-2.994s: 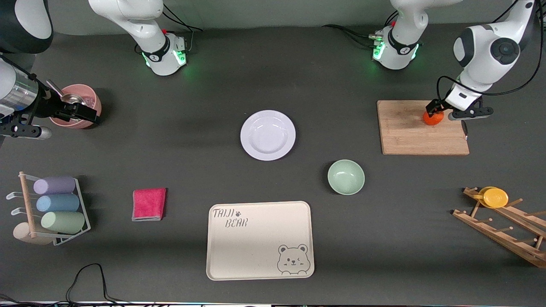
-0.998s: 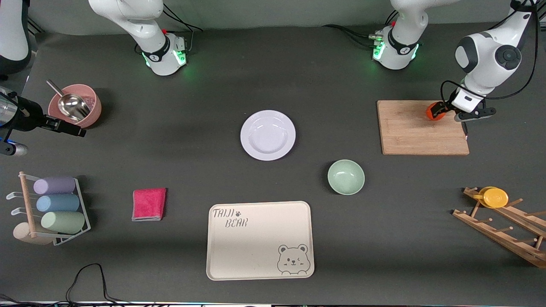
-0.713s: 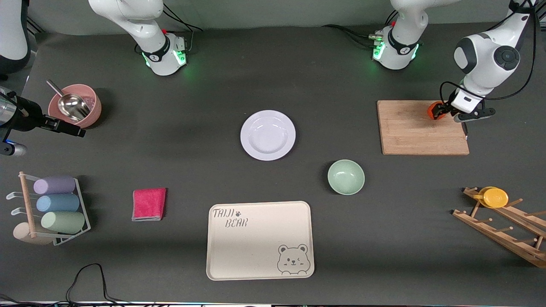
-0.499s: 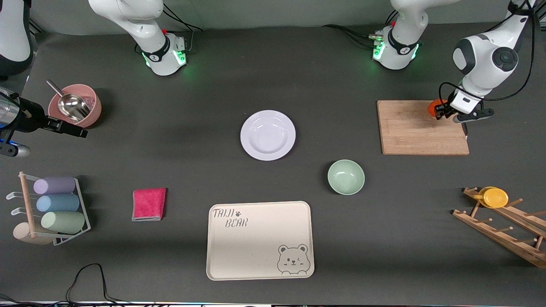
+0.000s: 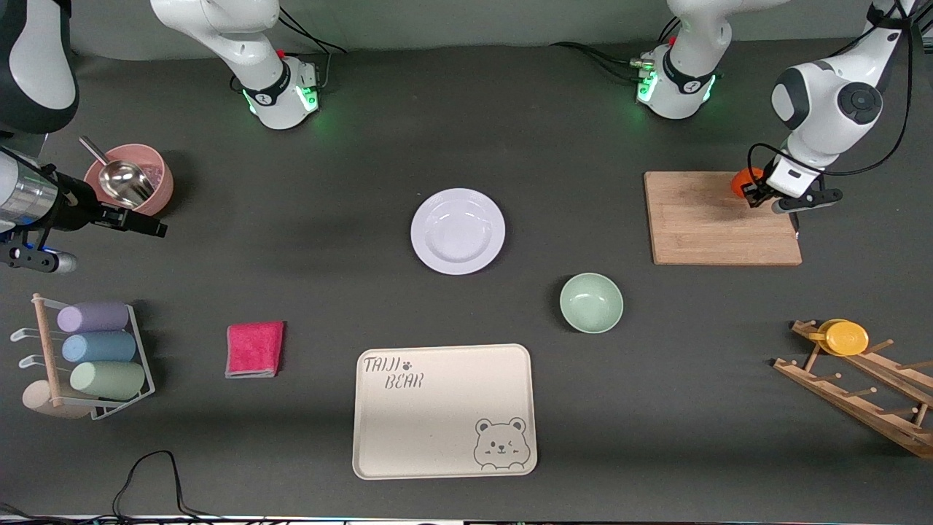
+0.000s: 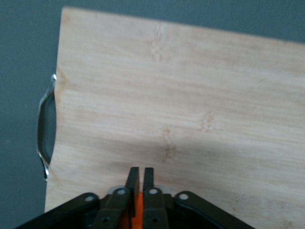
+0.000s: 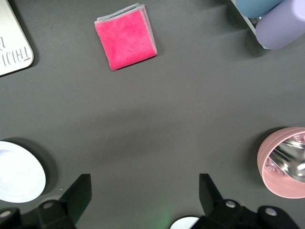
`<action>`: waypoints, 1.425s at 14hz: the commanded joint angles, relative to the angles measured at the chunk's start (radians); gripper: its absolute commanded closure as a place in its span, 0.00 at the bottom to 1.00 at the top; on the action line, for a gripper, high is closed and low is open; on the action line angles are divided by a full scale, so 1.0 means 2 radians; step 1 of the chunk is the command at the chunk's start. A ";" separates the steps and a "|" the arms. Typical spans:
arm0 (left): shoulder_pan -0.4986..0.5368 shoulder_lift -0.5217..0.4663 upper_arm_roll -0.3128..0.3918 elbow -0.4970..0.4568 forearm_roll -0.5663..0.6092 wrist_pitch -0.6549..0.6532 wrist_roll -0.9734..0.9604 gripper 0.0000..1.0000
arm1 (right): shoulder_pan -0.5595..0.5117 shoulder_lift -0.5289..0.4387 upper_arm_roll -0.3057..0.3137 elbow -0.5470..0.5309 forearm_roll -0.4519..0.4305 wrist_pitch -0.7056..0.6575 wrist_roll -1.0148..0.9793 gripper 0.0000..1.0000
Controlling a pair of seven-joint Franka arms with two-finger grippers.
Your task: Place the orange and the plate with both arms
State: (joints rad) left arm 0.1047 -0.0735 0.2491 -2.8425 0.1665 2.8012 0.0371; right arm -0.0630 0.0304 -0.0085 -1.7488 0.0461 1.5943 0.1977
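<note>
The small orange sits beside my left gripper, which is almost shut just above the corner of the wooden cutting board nearest the left arm's base. In the left wrist view the gripper shows its fingers almost together, with a strip of orange between them over the board. The pale lavender plate lies at the table's middle, its edge also showing in the right wrist view as the plate. My right gripper hangs open and empty beside the pink bowl, its jaws wide.
A pale green bowl and the beige bear tray lie nearer the front camera than the plate. A pink cloth, a pink bowl with a metal scoop, a cup rack and a wooden rack with a yellow disc stand around.
My left gripper has shut beside the orange, which has moved a little toward the board's edge nearest the bases. The right gripper has drifted slightly toward the table's middle.
</note>
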 commanded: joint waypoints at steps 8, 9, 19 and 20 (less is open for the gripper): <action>-0.065 -0.039 -0.028 0.444 -0.040 -0.584 0.021 0.00 | 0.002 0.005 -0.003 0.015 -0.001 -0.026 0.005 0.00; -0.063 -0.040 -0.033 0.477 -0.041 -0.623 0.021 0.00 | 0.002 0.004 -0.003 0.019 -0.005 -0.026 0.006 0.00; -0.015 -0.216 -0.017 0.100 -0.037 -0.402 0.024 0.00 | 0.002 0.015 -0.003 0.028 -0.011 -0.043 0.005 0.00; -0.015 -0.215 -0.004 0.067 -0.023 -0.357 0.025 0.00 | 0.003 0.016 -0.003 0.028 -0.012 -0.043 0.005 0.00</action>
State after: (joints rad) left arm 0.0661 -0.4383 0.2064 -2.5493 0.0943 1.9472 0.0706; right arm -0.0637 0.0455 -0.0113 -1.7220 0.0374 1.5312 0.1977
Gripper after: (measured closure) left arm 0.000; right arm 0.000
